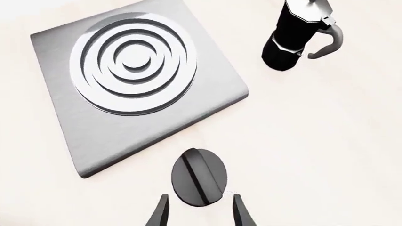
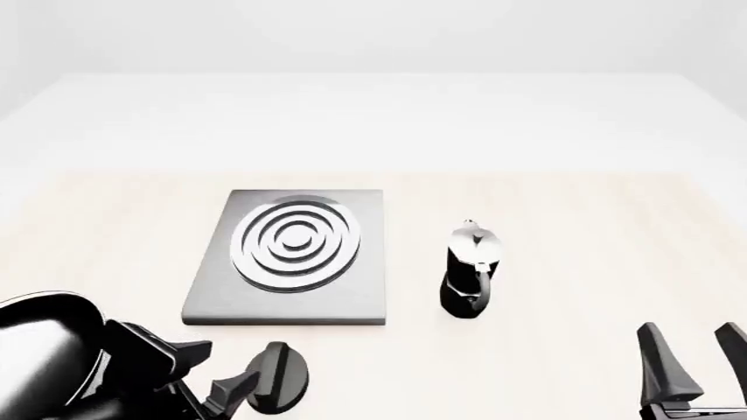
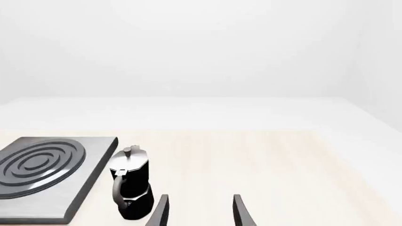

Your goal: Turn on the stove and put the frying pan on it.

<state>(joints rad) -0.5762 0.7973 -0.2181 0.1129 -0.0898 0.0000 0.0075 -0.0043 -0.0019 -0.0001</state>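
The stove (image 2: 292,293) is a grey metal slab with a ringed burner (image 2: 296,241), lying left of the table's middle with nothing on it. Its black oval knob (image 2: 283,376) sits apart, nearer me. My left gripper (image 2: 227,374) is open and tilted down just short of the knob. In the left wrist view the knob (image 1: 199,176) lies right in front of the spread fingertips, with the stove (image 1: 94,141) beyond it. My right gripper (image 2: 698,359) stands open and empty at the near right. The frying pan is at the near left.
A black-and-silver moka pot (image 2: 471,271) stands upright just right of the stove; it also shows in the left wrist view as the moka pot (image 1: 295,37) and in the right wrist view as the moka pot (image 3: 131,188), left of the right gripper (image 3: 199,212). The black frying pan fills the near-left corner.
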